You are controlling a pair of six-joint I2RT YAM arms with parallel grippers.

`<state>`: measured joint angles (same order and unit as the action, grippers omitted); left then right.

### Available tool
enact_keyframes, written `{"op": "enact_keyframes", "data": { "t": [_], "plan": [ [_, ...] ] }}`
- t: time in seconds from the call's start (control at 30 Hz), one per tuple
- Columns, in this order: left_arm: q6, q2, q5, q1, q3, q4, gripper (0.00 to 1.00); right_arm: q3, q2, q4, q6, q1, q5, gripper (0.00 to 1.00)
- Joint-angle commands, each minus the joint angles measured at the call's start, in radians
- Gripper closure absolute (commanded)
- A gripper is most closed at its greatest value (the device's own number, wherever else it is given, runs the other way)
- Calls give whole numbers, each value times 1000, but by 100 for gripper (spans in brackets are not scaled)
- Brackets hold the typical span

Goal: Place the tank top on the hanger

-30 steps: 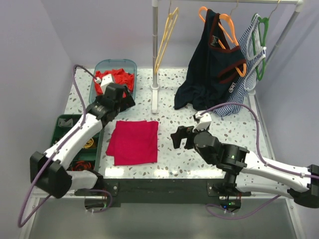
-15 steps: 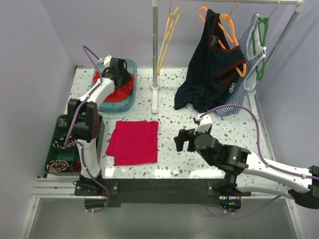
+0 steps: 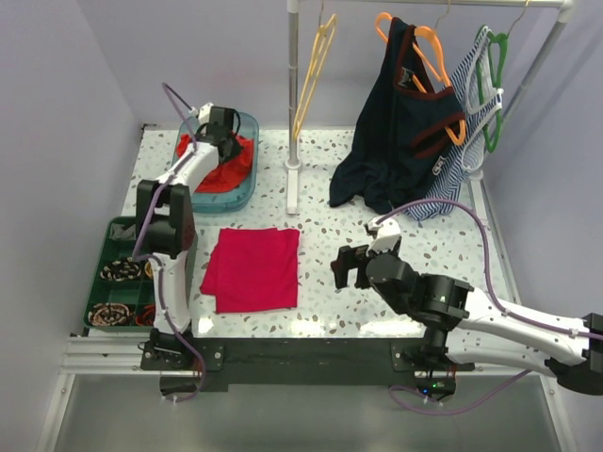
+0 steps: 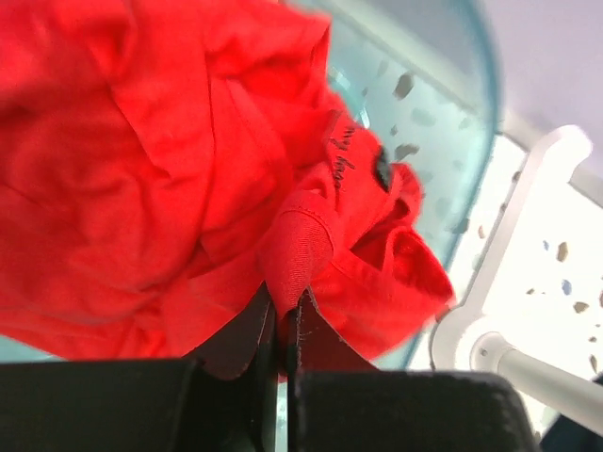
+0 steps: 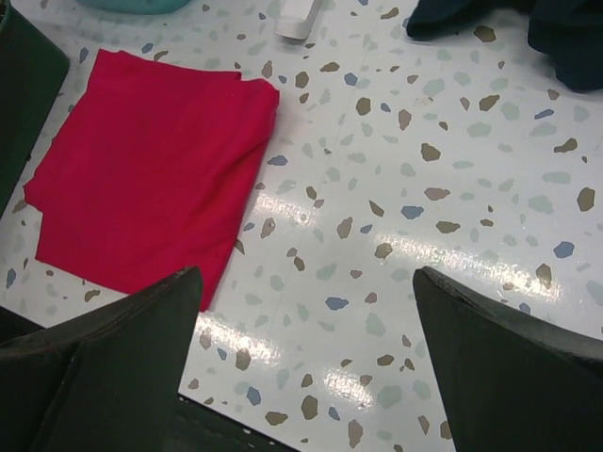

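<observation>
The red-orange tank top [image 3: 223,171] lies crumpled in a teal bin [image 3: 243,191] at the table's back left. My left gripper [image 3: 223,141] reaches down into the bin and is shut on a pinched fold of the tank top [image 4: 300,247]. The pale yellow hanger [image 3: 315,71] hangs by its hook on the rail above, right of the white pole [image 3: 293,94]. My right gripper [image 3: 347,266] hovers open over the bare table, nothing between its fingers [image 5: 113,348].
A folded magenta cloth [image 3: 252,267] lies flat mid-table, also in the right wrist view as the magenta cloth [image 5: 151,179]. A navy top on an orange hanger [image 3: 400,122], a striped garment and a green hanger [image 3: 494,66] hang at right. A green tray [image 3: 121,282] sits front left.
My left gripper swung from over the table into the bin and closed on the tank top. The right gripper drifted slightly right and stayed open.
</observation>
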<state>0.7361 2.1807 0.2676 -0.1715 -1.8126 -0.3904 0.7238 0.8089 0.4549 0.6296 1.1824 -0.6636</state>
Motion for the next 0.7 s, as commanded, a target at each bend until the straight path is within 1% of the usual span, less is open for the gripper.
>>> {"op": "enact_keyframes", "data": {
  "t": [0.0, 0.1, 0.17, 0.23, 0.3, 0.33, 0.4, 0.47, 0.5, 0.53, 0.67],
  "plan": [
    [-142, -271, 51, 20, -80, 96, 100, 43, 32, -45, 2, -1, -22, 1],
    [-242, -369, 29, 20, -149, 113, 100, 75, 59, -64, -22, -1, -27, 1],
    [-311, -436, -23, 20, -206, 133, 100, 100, 78, -71, -45, -1, -31, 1],
    [-363, -485, -97, 18, -231, 162, 100, 120, 88, -84, -68, 0, -33, 1],
    [-386, -568, -149, 18, -229, 225, 100, 153, 102, -87, -87, -1, -42, 1],
    [-392, -599, -197, 18, -226, 249, 100, 166, 107, -88, -103, -1, -44, 1],
    [-391, -671, -235, 17, -237, 315, 100, 201, 119, -96, -123, -1, -47, 1],
    [-383, -712, -303, 15, -290, 344, 100, 238, 125, -97, -149, 0, -51, 1],
    [-374, -722, -324, 12, -310, 352, 100, 247, 130, -101, -157, -1, -54, 1],
    [-368, -734, -374, 10, -338, 373, 100, 256, 130, -105, -172, 0, -57, 1],
    [-317, -782, -458, 3, -375, 467, 100, 296, 130, -122, -194, -1, -59, 1]
  ]
}}
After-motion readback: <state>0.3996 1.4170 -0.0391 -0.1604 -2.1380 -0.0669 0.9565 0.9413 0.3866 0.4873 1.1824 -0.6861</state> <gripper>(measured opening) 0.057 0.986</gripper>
